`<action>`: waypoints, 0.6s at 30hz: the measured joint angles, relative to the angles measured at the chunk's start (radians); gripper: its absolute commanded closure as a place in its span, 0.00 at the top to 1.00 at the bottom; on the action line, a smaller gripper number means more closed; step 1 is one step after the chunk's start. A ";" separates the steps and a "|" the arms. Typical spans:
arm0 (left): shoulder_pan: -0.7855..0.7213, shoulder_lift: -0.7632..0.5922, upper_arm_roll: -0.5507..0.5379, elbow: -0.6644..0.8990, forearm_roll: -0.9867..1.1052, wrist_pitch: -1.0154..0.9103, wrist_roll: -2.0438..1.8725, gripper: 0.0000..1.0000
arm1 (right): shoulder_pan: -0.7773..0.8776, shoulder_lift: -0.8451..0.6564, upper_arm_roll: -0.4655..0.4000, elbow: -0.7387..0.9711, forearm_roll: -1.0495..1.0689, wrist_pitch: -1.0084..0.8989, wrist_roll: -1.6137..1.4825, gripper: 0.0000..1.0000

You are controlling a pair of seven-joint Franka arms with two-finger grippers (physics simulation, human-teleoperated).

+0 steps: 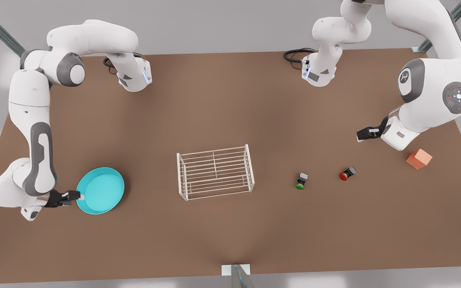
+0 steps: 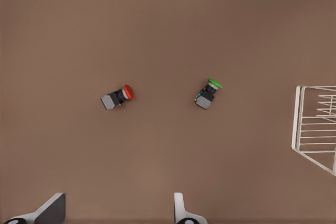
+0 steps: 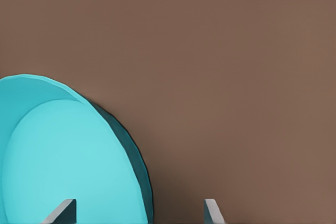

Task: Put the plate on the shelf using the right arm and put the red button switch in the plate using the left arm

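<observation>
Count on my brown tabletop (image 1: 230, 104): 1 round turquoise shallow plate (image 1: 101, 191), 1 small white wire rack shelf (image 1: 215, 172), 2 tiny push switches, 1 orange cube (image 1: 419, 158), 2 white arms.

My right gripper (image 1: 79, 196) is at the front view's left, low at the plate's rim, on the side away from the shelf. Fingers apart: in the right wrist view one fingertip (image 3: 62, 211) sits over the plate's (image 3: 63, 156) inner floor, the other over bare table outside the rim, so the rim lies between them. Whether either pad touches it, I can't tell. Plate lies flat on the table, well apart from the shelf, which stands upright mid-table w/ nothing on its grid top.

My left gripper (image 1: 359, 135) is at the front view's right, up off the table, fingers apart, holding nothing. Left wrist view looks down on both switches: the red button switch w/ dark boxy body (image 2: 117, 97) and the green-capped switch (image 2: 208, 93), each lying on its side, apart from one another. In the front view the red button switch (image 1: 347, 173) lies between the green one (image 1: 301, 181) and the cube, near the left gripper. Shelf corner (image 2: 315, 129) shows beyond the green switch.
</observation>
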 measured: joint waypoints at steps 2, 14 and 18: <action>-0.001 0.000 0.000 0.000 0.000 0.000 -0.001 1.00 | 0.024 0.000 -0.016 -0.001 0.001 0.009 0.007 0.85; -0.001 -0.001 0.000 0.003 0.000 0.000 -0.004 1.00 | 0.092 -0.001 -0.102 -0.009 -0.017 0.035 0.033 0.73; -0.001 -0.007 0.000 0.006 0.001 -0.019 -0.004 1.00 | 0.092 0.002 -0.102 -0.021 -0.024 0.037 0.037 0.71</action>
